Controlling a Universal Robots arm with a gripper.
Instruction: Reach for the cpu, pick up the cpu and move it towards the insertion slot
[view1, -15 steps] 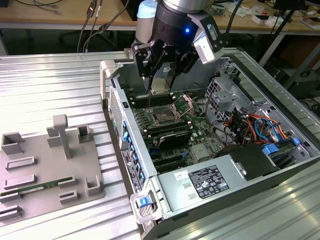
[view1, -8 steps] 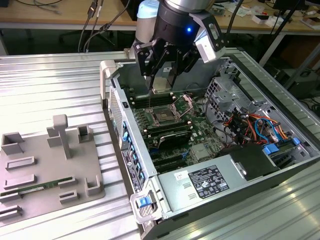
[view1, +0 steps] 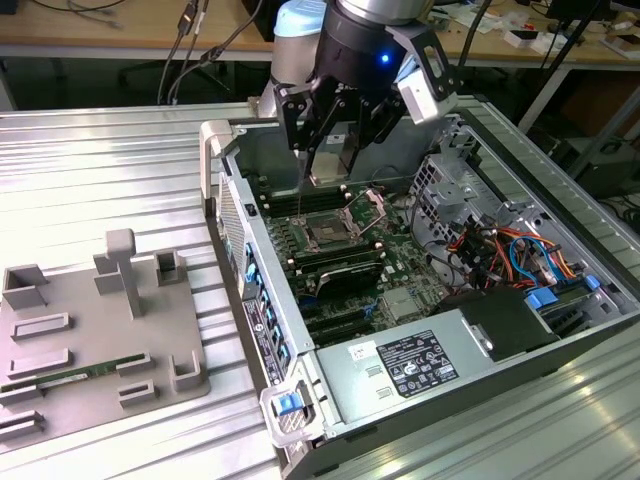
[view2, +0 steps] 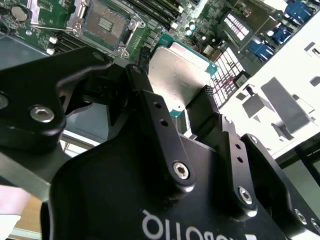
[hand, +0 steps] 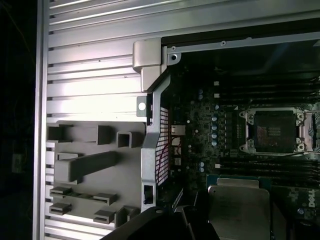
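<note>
My gripper (view1: 329, 158) hangs inside the open computer case, shut on the cpu (view1: 326, 175), a flat square chip with a silvery top and green rim. In the second wrist view the black fingers (view2: 159, 127) clamp the cpu (view2: 177, 75) by opposite edges. The insertion slot (view1: 330, 232), a dark square socket in a metal frame on the green motherboard, lies open a little below and beyond the chip. In both wrist views the slot (view2: 105, 22) (hand: 274, 131) is apart from the held cpu (hand: 237, 210).
The case wall (view1: 240, 230) stands between the motherboard and a grey plastic tray (view1: 90, 330) on the ribbed metal table; a green memory stick (view1: 70, 375) lies in the tray. Black memory slots (view1: 340, 270), cables (view1: 500, 250) and a power supply (view1: 420, 360) crowd the case.
</note>
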